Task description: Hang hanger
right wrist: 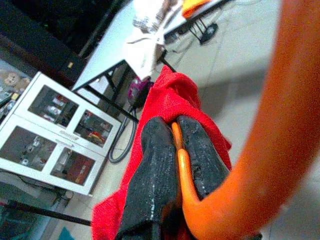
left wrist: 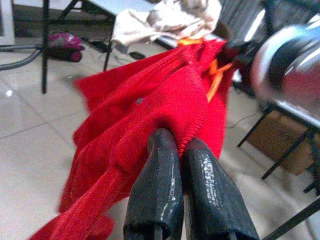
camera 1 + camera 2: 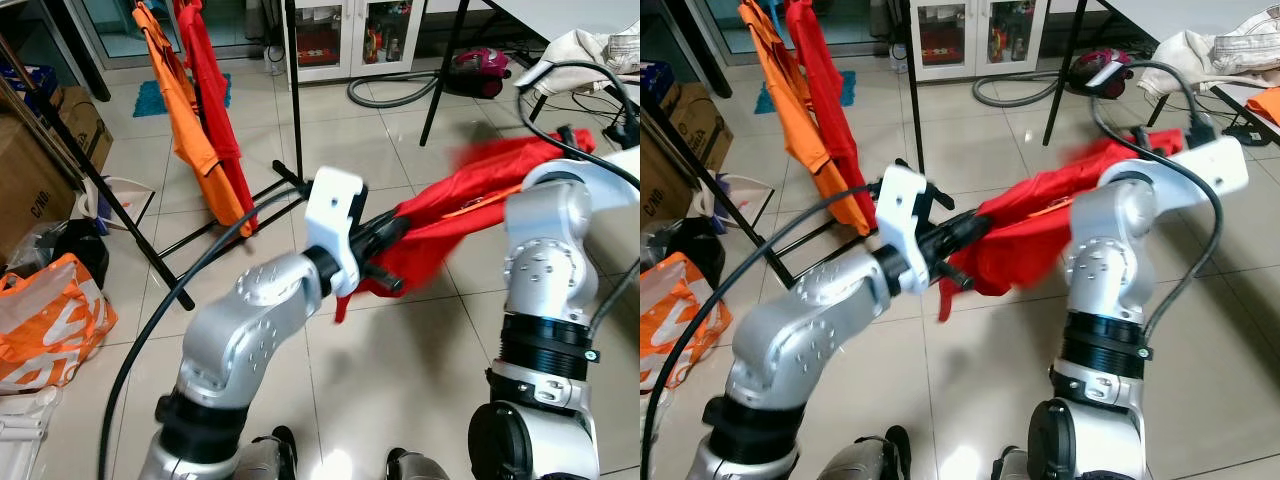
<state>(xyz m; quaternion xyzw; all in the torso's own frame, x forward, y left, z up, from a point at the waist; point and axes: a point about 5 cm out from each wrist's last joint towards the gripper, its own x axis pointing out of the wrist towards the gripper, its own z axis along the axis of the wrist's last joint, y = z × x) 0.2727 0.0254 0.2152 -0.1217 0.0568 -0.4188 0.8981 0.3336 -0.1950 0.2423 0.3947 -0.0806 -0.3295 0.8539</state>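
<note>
The left tool (image 2: 182, 150) pinches the red shirt (image 3: 455, 205), which stretches over open floor tiles to the right tool (image 1: 175, 145) clamped on its orange hanger (image 1: 260, 150); beyond the left tool, a rack (image 3: 293, 90) holds an orange garment (image 3: 185, 120); a table (image 3: 1200, 15) stands beyond the right tool.

A garment (image 3: 470, 195) hangs in the middle of the scene, between the left gripper (image 3: 385, 250) on its left and the right gripper (image 1: 172, 150) on its right. Far left stands a rack (image 3: 290, 90) with two shirts (image 3: 195, 110) on it. A bag (image 3: 50, 320) lies near left. A cabinet (image 3: 350, 35) is far behind, and a table (image 3: 520, 15) far right.
</note>
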